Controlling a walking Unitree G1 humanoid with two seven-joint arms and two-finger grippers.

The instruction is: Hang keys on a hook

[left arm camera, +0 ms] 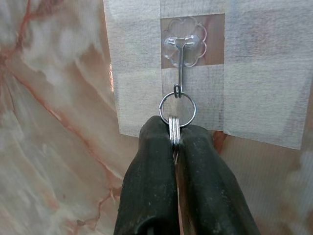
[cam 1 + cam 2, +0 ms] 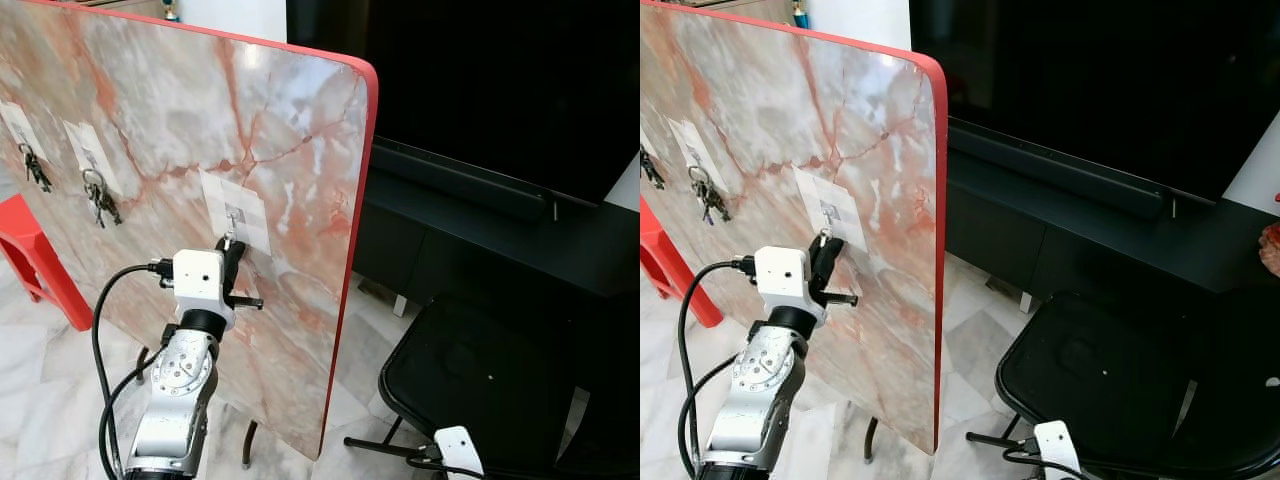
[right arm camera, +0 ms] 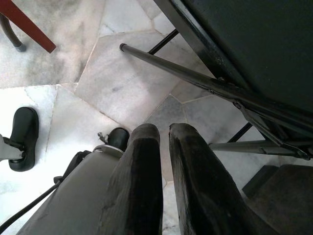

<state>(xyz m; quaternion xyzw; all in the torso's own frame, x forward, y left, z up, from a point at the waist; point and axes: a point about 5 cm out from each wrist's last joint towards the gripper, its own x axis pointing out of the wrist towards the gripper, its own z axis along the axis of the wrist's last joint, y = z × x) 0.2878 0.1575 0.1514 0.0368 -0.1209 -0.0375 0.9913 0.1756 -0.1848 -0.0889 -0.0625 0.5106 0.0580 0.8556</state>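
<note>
The left claw [image 1: 174,142] is up against the board [image 2: 180,110]. Its two black fingers [image 1: 151,161] are pinched tight on the keys [image 1: 173,133]. The ring [image 1: 177,108] of the keys sticks out just past the fingertips. The ring is looped on the bottom of a thin metal hook [image 1: 180,63], so the keys are on the hook with the claw gripping them. The hook hangs from a clear flower-shaped pad [image 1: 185,41]. The pad sits on a pale square sticker [image 2: 236,212] on the board.

The board is pink and grey like marble, with a red edge [image 2: 355,220]. It stands tilted up on the floor [image 2: 40,380]. Farther along the board are two more stickers. Each one has a bunch of keys hanging from it: one bunch [image 2: 100,200] near the middle, and one [image 2: 35,168] by the far edge. A red stool [image 2: 35,260] stands next to the board.

The right claw [image 3: 164,147] hangs low by a black chair [image 2: 480,380]. Its fingers are close together with a thin gap, and hold nothing. Behind the chair is a dark TV [image 2: 500,80] on a low black stand [image 2: 480,240].
</note>
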